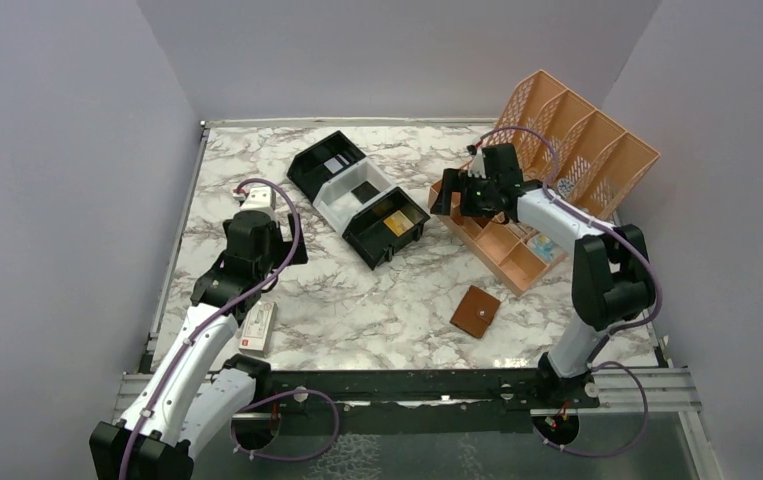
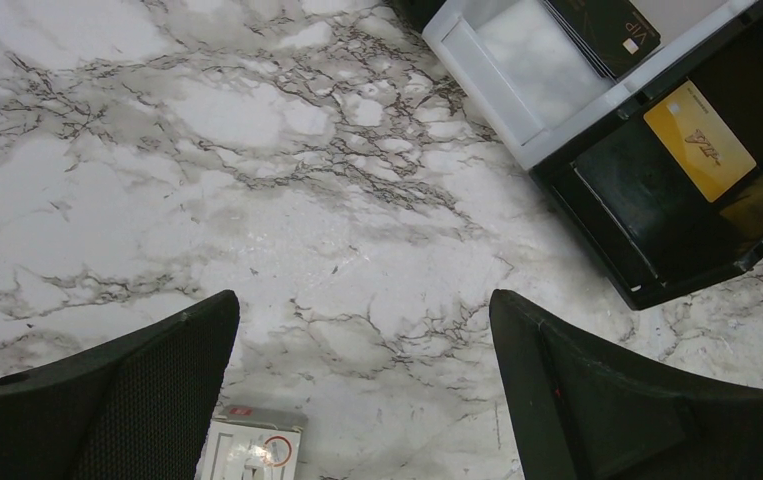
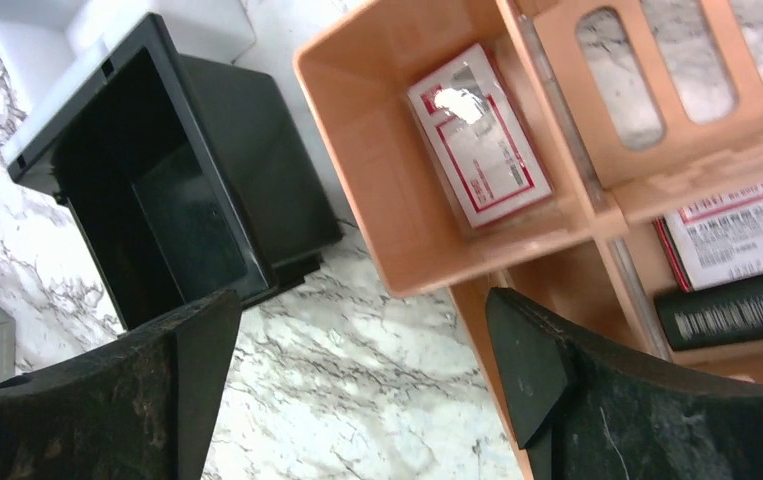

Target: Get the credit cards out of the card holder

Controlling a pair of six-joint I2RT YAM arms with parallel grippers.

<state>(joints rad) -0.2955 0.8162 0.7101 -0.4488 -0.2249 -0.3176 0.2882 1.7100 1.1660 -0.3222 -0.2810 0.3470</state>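
Top external: card holder (image 1: pixel 475 311) is seen shut and untouched on the tabletop (image 1: pixel 357 300); left hand (image 2: pixel 362 310) and right hand (image 3: pixel 362 300) are both open and empty, so it should be pinned and unsnapped first.

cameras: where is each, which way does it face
top external: above, behind the bases, looking down on the marble table; both arms show.
left wrist: left arm, facing down at marble and tray; open left gripper shows.
right wrist: right arm, facing down into the orange organizer; open right gripper shows.
shared: top and left wrist see the gold card.
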